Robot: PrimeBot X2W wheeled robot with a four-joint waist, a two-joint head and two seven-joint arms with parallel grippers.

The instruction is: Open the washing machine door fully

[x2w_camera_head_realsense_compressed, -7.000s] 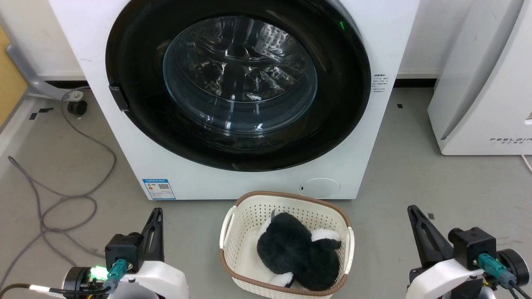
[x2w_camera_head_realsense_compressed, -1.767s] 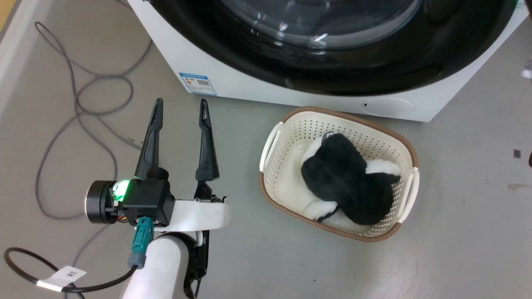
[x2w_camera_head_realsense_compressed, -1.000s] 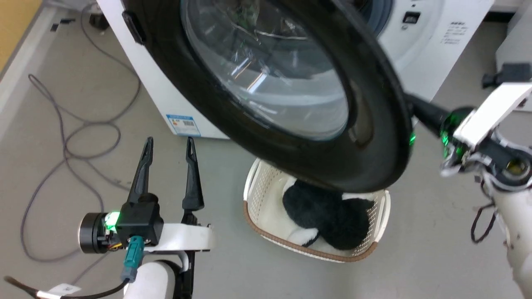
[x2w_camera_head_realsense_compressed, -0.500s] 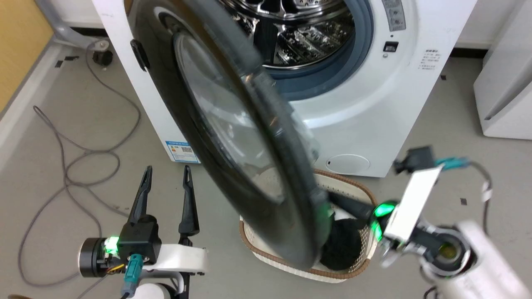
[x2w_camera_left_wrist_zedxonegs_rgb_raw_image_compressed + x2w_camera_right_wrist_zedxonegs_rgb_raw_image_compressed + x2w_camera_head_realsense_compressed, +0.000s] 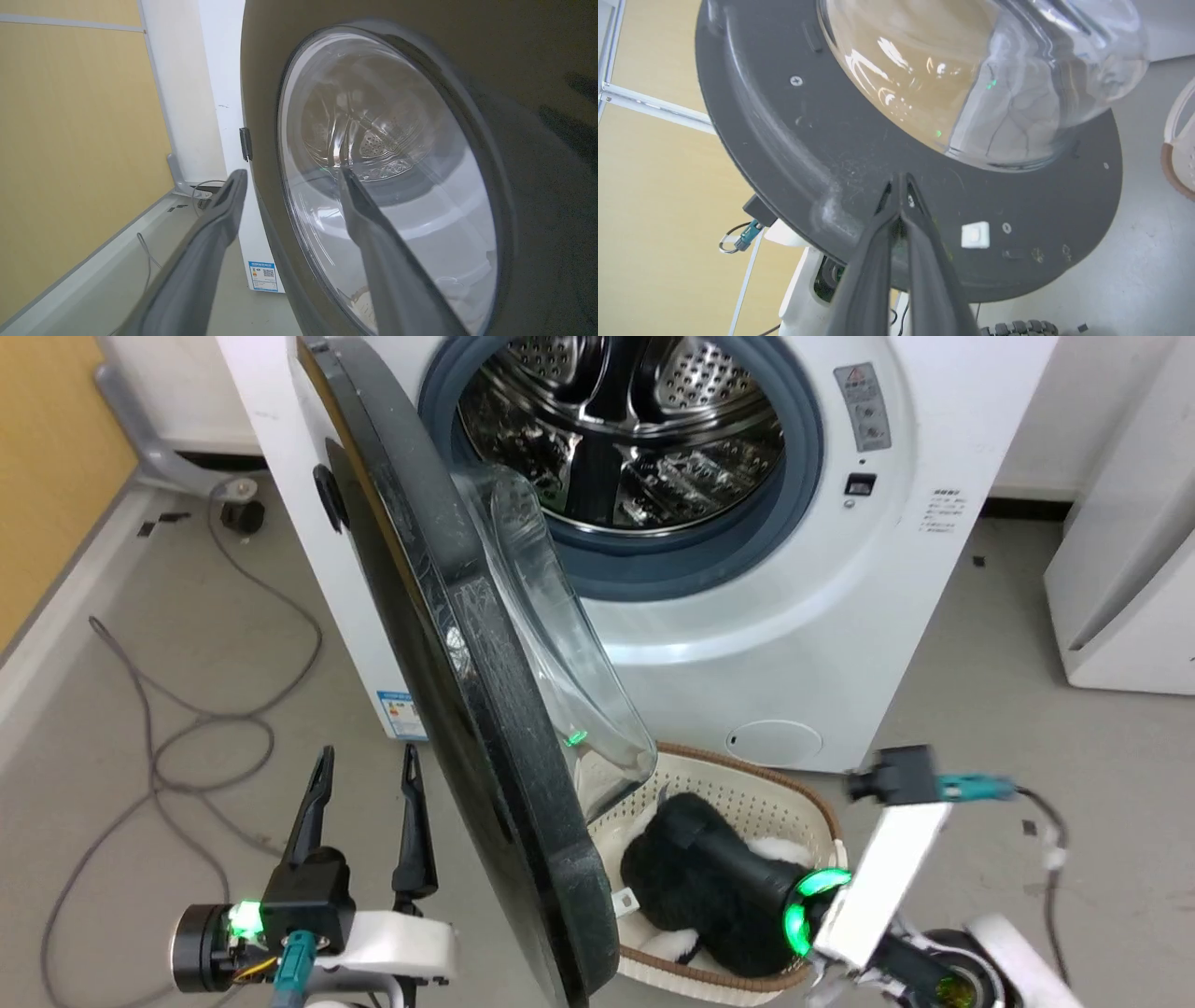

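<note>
Before the washing machine [image 5: 794, 644], a basket [image 5: 822, 812] with a plush toy [image 5: 691, 887] was set below the washing machine door [image 5: 467, 709], swung out between the spread left tool [image 5: 365, 754] and the closed right tool [image 5: 901, 179] clear of it.

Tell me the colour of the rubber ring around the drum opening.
The gasket ring is blue-grey; it shows best in the head view.

floor [image 5: 980, 644]: grey | wall [image 5: 47, 476]: yellow, left | cable [image 5: 319, 637]: loose, grey | white appliance [image 5: 1130, 523]: right
</note>
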